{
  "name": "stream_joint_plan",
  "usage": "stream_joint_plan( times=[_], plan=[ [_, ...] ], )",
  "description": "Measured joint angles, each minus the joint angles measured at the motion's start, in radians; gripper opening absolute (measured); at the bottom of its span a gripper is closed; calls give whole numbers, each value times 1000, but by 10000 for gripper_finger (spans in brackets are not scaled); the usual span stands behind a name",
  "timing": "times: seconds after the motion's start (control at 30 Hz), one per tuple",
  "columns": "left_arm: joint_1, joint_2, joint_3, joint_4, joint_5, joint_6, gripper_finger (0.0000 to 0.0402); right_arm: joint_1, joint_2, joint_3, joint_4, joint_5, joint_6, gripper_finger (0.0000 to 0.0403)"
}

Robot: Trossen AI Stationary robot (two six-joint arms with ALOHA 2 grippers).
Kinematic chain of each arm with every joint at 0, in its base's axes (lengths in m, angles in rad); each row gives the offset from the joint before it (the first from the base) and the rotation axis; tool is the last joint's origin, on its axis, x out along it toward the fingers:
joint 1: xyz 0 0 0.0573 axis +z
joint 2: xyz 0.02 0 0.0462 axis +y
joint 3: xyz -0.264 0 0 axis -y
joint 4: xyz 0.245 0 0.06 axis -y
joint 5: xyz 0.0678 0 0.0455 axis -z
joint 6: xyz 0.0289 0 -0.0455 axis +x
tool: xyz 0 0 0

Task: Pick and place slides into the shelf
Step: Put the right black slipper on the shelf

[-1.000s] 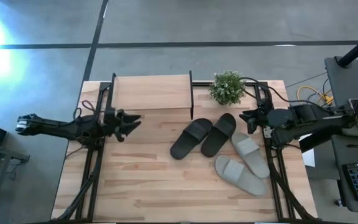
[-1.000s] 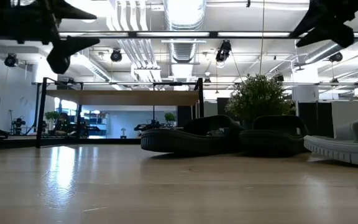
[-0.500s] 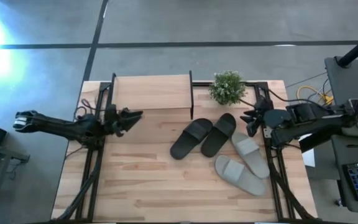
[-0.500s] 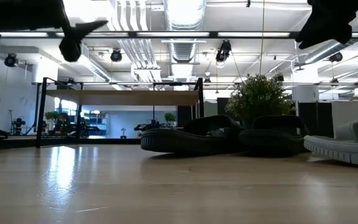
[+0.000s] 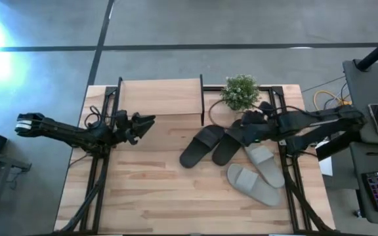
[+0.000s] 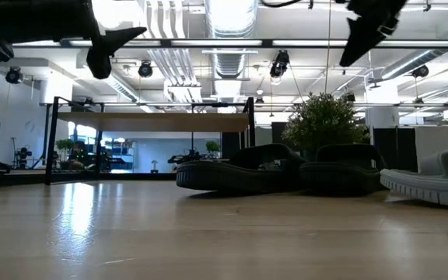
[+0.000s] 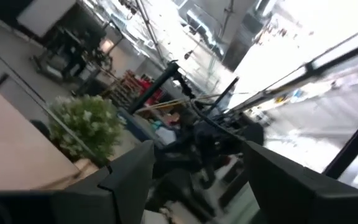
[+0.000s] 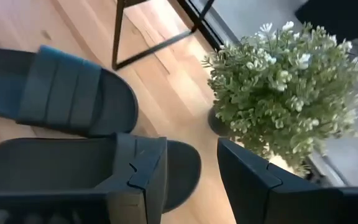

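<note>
High view: our right gripper (image 5: 247, 131) sits open over the black slides (image 5: 212, 144) mid-table, grey pair (image 5: 258, 172) nearer the right edge. We should turn it downward and move toward the straps, pinch one strap. Left gripper (image 5: 143, 122), open, waits by the shelf (image 5: 161, 97).

High: straight down over the whole table (image 5: 149, 196).
Low: table-top level, facing the plant (image 6: 323, 124).
Right wrist: close above the plant (image 8: 291, 93).
Left wrist: plant (image 7: 86, 127) farther off.

Two slim dark arms (image 5: 64, 131), left one white-tipped.
</note>
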Motion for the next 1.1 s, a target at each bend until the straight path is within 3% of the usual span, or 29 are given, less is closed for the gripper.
stream_joint_plan(
  times=[0.2, 0.3, 0.57, 0.7, 0.83, 1.1],
  plan=[
    [0, -31, 48, -30, 21, 169, 233, 1, 167, 131, -216, -11, 146, 138],
    [0, -61, 103, -175, 29, 257, 233, 15, 221, 154, -315, -34, 226, 142],
    [0, -86, 440, -1104, -8, 385, 219, 162, 302, 116, -356, -69, 311, 148],
    [0, -63, 565, -1392, -50, 417, 196, 218, 304, 49, -348, -67, 479, 148],
    [0, -63, 597, -1510, -118, 446, 173, 241, 304, -30, -265, -62, 561, 149],
    [0, -90, 549, -1610, -159, 440, 159, 234, 304, -158, 32, -57, 381, 149]
  ],
)
